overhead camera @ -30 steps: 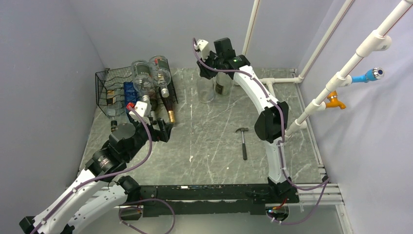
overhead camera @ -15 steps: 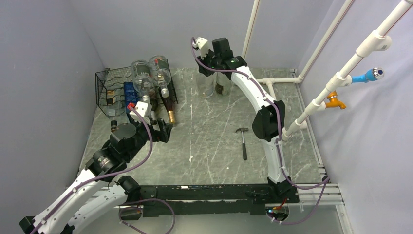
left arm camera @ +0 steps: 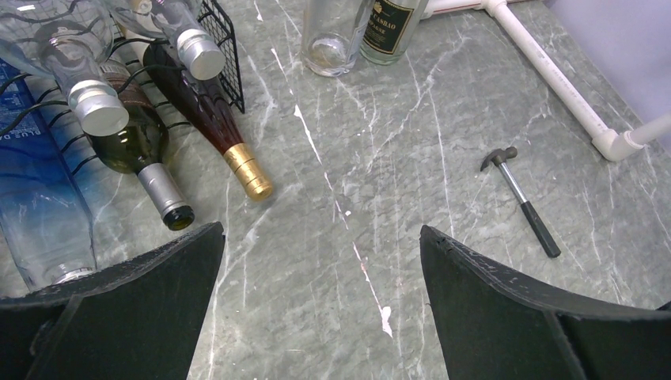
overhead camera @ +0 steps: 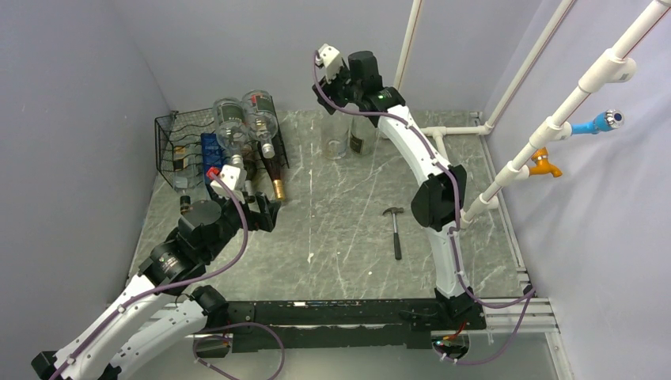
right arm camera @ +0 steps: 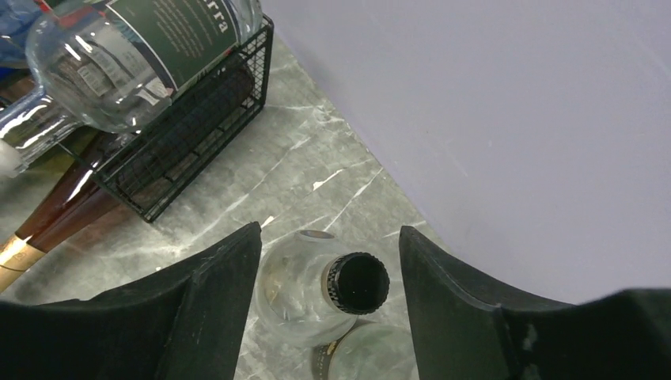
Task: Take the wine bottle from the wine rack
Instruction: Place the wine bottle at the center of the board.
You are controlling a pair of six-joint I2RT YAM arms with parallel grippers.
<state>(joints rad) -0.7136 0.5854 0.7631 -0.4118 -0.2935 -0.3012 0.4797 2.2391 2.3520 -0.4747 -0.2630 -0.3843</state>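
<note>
The black wire wine rack (overhead camera: 186,146) stands at the back left, with several bottles lying in and on it. A clear wine bottle with a black screw cap (right arm camera: 358,283) stands upright on the table (overhead camera: 336,142), well to the right of the rack. My right gripper (right arm camera: 330,229) hovers over it, open, with a gap between each finger and the cap. My left gripper (left arm camera: 322,229) is wide open above bare table in front of the rack (left arm camera: 221,32), holding nothing.
A second upright bottle with a dark label (overhead camera: 360,141) stands against the clear one. A gold-capped dark bottle (left arm camera: 237,150) and a silver-necked green one (left arm camera: 150,178) stick out of the rack's front. A small hammer (overhead camera: 394,229) lies mid-right. White pipes (overhead camera: 451,131) run along the right.
My right gripper's jaws have opened off the clear bottle's neck and risen slightly. The bottle stays standing. The left arm has not moved.
</note>
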